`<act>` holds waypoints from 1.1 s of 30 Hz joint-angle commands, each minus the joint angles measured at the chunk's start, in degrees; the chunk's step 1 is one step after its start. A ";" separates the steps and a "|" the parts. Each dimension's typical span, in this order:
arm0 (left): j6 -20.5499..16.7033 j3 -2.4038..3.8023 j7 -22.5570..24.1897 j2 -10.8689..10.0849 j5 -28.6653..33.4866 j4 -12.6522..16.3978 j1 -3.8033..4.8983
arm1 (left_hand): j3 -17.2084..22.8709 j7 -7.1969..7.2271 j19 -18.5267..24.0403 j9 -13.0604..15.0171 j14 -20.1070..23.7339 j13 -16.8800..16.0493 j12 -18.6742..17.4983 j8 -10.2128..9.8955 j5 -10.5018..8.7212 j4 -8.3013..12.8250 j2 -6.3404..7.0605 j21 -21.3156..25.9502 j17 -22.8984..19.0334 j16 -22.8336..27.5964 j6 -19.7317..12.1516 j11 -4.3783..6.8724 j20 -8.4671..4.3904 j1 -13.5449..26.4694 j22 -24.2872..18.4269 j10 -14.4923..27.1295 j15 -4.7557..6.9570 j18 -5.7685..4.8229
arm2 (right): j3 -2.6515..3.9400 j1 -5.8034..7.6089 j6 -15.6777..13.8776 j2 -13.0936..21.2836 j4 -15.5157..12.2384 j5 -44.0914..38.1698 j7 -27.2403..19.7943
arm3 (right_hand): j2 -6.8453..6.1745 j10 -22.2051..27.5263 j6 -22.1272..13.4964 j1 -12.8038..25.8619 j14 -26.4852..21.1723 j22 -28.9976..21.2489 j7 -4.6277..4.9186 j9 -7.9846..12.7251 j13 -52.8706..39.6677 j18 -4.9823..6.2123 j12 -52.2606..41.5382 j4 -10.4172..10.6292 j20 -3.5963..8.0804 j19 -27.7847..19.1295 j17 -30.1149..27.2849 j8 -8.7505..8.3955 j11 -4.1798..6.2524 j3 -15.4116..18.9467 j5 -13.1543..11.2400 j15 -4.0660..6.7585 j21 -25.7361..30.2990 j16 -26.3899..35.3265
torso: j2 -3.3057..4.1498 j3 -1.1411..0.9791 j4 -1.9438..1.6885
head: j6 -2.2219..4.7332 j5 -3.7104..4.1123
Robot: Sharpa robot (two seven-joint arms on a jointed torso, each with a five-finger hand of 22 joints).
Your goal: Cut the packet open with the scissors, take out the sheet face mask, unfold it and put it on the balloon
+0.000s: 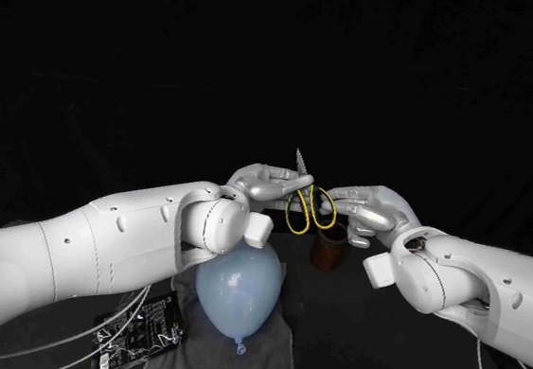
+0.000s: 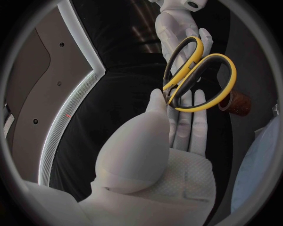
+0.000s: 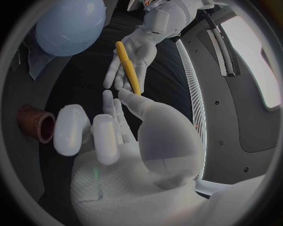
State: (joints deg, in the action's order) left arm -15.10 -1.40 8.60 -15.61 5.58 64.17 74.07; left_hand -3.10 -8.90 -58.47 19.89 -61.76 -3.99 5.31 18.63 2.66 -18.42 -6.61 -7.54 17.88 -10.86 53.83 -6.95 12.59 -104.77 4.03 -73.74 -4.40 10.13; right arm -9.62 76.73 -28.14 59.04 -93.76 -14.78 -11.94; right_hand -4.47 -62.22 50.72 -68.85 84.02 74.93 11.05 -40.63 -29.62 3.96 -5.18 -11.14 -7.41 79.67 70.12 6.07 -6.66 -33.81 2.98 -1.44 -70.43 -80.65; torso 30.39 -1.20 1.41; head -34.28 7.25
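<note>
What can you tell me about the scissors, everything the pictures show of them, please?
The scissors have two loop handles, yellow outside and black inside, seemingly plastic, and thin grey metal blades that look closed and point upward in the head view. They are held upright in the air between the two hands. The left hand pinches them near where the loops meet, thumb in front and fingers behind. The right hand touches the handles from the other side; whether it grips them is unclear.
</note>
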 commanded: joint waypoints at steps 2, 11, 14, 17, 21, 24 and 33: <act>-0.50 0.11 1.21 0.05 -0.23 0.07 0.11 | 2.77 0.73 -0.49 1.19 -0.51 0.01 -0.37 5.12 0.22 1.98 -1.27 -0.41 0.12 0.12 0.59 2.10 0.04 -1.15 0.02 -2.62 -0.01 0.50 | 0.00 -0.06 1.44 -0.20 0.31 -0.04 0.46 | 0.25 0.59 -0.37 -0.68 0.89 6.83 0.05 0.00 0.19 0.67 -0.29 0.05 -0.14 -0.29 -0.15 -0.17 0.02 0.33 -0.17 -0.40 0.34 0.29 | 0.01 -0.01 -0.01 | -0.08 -0.04; -1.21 0.11 1.51 -0.17 -0.59 -0.20 0.11 | 3.72 0.62 -0.65 1.58 -0.72 0.00 -0.45 5.22 0.22 1.91 -0.82 -0.46 0.23 0.24 0.51 2.06 -0.06 -0.96 0.02 -2.81 0.00 0.48 | -0.17 -0.09 -0.57 0.18 2.70 2.21 -0.73 | 2.44 1.01 1.34 -1.35 -4.30 1.21 -0.21 0.20 3.04 3.20 -1.41 1.76 -0.06 -6.98 -12.29 0.52 0.41 -0.62 0.10 -0.30 12.63 8.16 | -0.04 0.05 0.03 | 0.08 0.12; -1.57 0.11 1.76 -0.34 -0.67 -0.26 0.11 | 3.84 0.61 -0.66 1.63 -0.73 0.01 -0.47 5.22 0.22 1.90 -0.77 -0.46 0.24 0.26 0.50 2.05 -0.06 -0.93 0.01 -2.81 -0.01 0.48 | -0.33 -0.17 -0.91 0.64 3.34 3.58 -1.99 | 1.75 -0.15 2.26 -1.27 -14.95 -8.73 -0.43 1.42 6.53 6.58 -1.42 2.36 -0.11 -18.73 -31.91 0.16 0.27 -1.57 0.07 -0.21 32.88 24.44 | 0.00 0.01 0.04 | 0.21 0.11; -2.32 0.11 2.31 -0.63 -0.73 -0.48 0.12 | 4.09 0.60 -0.66 1.72 -0.74 0.01 -0.50 5.23 0.22 1.89 -0.65 -0.46 0.26 0.31 0.47 2.04 -0.07 -0.87 0.01 -2.83 -0.01 0.47 | -0.59 -0.63 -0.42 1.63 3.65 6.96 -4.91 | 0.44 -1.04 3.05 -0.31 -24.62 -13.64 -0.24 2.60 9.95 6.15 -0.84 3.40 -0.78 -25.65 -37.59 -0.43 -0.14 -2.06 0.00 -1.26 40.45 36.91 | 0.01 -0.01 0.06 | 0.38 0.16; -3.26 0.11 2.82 -0.88 -0.74 -0.79 0.12 | 4.54 0.59 -0.69 1.89 -0.81 0.01 -0.56 5.26 0.22 1.86 -0.42 -0.47 0.31 0.38 0.44 2.03 -0.08 -0.70 0.01 -2.88 -0.01 0.46 | -0.77 -1.49 1.03 2.63 2.97 9.98 -7.66 | -2.57 -0.97 1.94 2.29 -30.91 -21.89 0.46 4.33 14.24 5.66 0.40 6.11 -3.54 -32.15 -43.98 -2.00 -1.33 -0.09 0.31 -4.19 50.59 49.39 | 0.00 -0.03 0.07 | 0.45 0.22; -3.78 0.11 3.14 -1.04 -0.73 -0.98 0.12 | 4.55 0.59 -0.69 1.90 -0.81 0.01 -0.56 5.26 0.22 1.86 -0.41 -0.47 0.31 0.38 0.43 2.03 -0.08 -0.70 0.01 -2.88 -0.01 0.46 | -0.85 -2.13 2.04 3.19 2.05 11.59 -9.25 | -4.26 -0.10 0.44 2.86 -32.21 -28.70 1.65 6.48 17.93 6.31 1.07 8.78 -5.80 -32.59 -47.39 -2.35 -2.63 4.14 0.08 -5.65 56.48 55.77 | -0.03 -0.06 0.07 | 0.44 0.14; -4.83 0.11 3.62 -1.40 -0.71 -1.29 0.11 | 5.33 0.57 -0.77 2.19 -0.95 0.01 -0.63 5.31 0.22 1.85 0.00 -0.50 0.41 0.48 0.43 2.04 -0.12 -0.38 0.01 -3.01 0.00 0.46 | -0.99 -3.46 3.57 3.54 -1.43 13.62 -11.58 | -5.55 5.03 -4.66 4.25 -36.45 -38.15 4.54 10.12 23.48 6.07 1.26 14.30 -8.40 -35.11 -52.26 -2.34 -5.52 15.78 -0.25 -8.53 64.29 64.31 | -0.03 -0.03 0.00 | 0.63 0.84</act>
State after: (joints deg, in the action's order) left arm -18.94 -1.39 10.63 -17.05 5.14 62.85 74.07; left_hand -0.89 -8.63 -58.88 21.48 -62.26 -3.94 4.58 23.27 2.69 -18.57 -6.68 -7.73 18.22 -10.58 53.70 -6.96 12.61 -104.72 4.02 -74.15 -4.53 9.67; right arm -10.63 73.33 -26.83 62.62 -94.83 -3.24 -20.30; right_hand -9.95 -57.70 46.43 -64.83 47.85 37.20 12.02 -30.67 -6.37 11.09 -4.06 2.90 -15.83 44.90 18.07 3.90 -12.20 -18.58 3.10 -9.94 -6.50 -16.68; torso 30.37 -1.24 1.43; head -33.68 7.97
